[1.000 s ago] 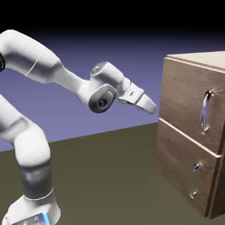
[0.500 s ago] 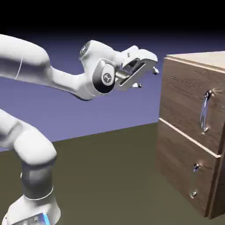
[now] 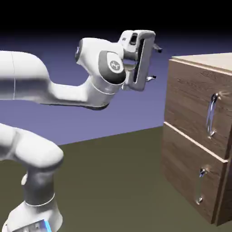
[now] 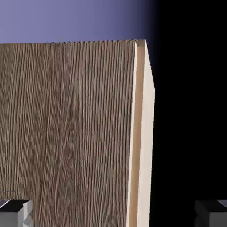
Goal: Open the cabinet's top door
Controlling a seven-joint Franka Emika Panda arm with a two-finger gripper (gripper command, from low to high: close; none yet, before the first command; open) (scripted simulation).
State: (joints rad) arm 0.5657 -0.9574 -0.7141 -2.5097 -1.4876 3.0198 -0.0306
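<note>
Raised and rolled since before, my white two-finger gripper [image 3: 154,63] hangs with fingers released, at ten o'clock from the boxy brown wood-grain cabinet [image 3: 190,118].

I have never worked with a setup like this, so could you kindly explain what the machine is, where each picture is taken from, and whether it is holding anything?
Everything here is a computer rendering, not a real room. The white machine is a jointed robot arm ending in a two-finger gripper. The wider picture comes from a fixed camera standing to one side. It shows the arm reaching toward a brown wood-grain cabinet on a dark table. The cabinet has two front panels: the top door with a long silver handle, and a lower panel with a shorter one. Both look closed.

The other picture comes from a camera on the hand itself, looking along the fingers; the grey finger tips sit at its bottom corners, and the cabinet's wood takes up the left and middle of the view.

The gripper is open, holds nothing, and is clear of the cabinet.
</note>
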